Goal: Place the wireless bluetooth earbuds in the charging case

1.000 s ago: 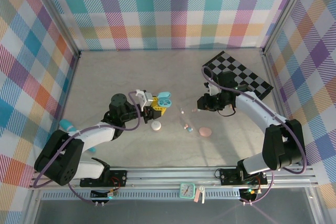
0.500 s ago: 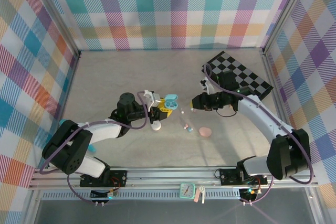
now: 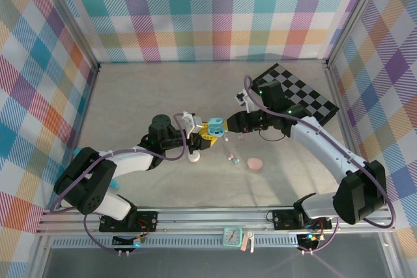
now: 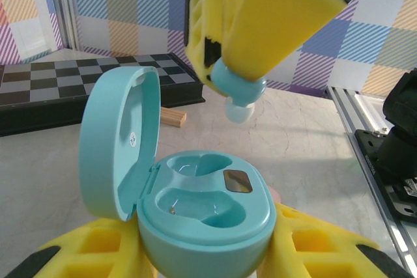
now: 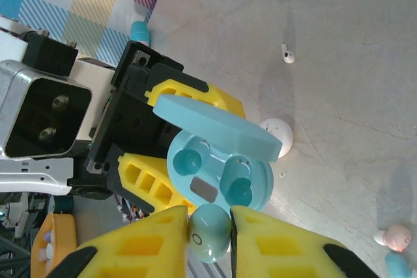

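Note:
An open teal charging case (image 4: 205, 206) sits upright between the yellow fingers of my left gripper (image 4: 205, 252), which is shut on its base. Its lid (image 4: 117, 141) stands open to the left, and both sockets are empty. My right gripper (image 5: 210, 229) is shut on a teal earbud (image 5: 210, 232) and hangs just above the case (image 5: 218, 174). In the left wrist view this earbud (image 4: 238, 92) pokes down from the right fingers (image 4: 273, 17), a little above the far socket. In the top view the two grippers meet at the case (image 3: 215, 124) in mid-table.
On the table lie a white case (image 3: 193, 156), a pink case (image 3: 255, 163), a white earbud (image 5: 287, 53), and a pink earbud (image 5: 395, 237) beside a teal one (image 5: 397, 266). A chessboard (image 3: 296, 96) lies at the back right, with a small wooden block (image 4: 172, 116) near it.
My right gripper has moved left with the teal earbud until it is over the case. My left gripper has carried the open case to the right, towards it.

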You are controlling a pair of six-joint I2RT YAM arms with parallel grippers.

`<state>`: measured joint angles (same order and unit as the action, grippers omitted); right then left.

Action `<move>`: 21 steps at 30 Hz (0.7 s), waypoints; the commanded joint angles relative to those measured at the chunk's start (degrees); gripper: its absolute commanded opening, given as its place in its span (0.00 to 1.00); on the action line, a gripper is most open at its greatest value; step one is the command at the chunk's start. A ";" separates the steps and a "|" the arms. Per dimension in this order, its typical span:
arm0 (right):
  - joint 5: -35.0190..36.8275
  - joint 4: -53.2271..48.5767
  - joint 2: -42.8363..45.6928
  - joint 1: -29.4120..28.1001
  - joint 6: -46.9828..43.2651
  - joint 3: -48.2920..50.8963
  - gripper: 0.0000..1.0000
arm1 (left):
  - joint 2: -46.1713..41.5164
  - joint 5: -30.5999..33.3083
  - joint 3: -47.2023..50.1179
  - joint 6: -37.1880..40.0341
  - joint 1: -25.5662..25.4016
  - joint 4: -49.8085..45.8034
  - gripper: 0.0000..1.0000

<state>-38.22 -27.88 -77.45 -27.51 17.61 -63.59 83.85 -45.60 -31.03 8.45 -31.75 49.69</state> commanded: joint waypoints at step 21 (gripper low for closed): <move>-2.58 4.67 -1.98 -0.98 0.76 -0.14 0.23 | -0.83 -2.70 -3.43 -0.36 -0.68 2.13 0.35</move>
<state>-38.94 -24.86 -78.74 -28.16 18.22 -63.75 83.83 -46.48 -32.95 8.36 -31.86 49.67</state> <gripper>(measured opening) 0.232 0.355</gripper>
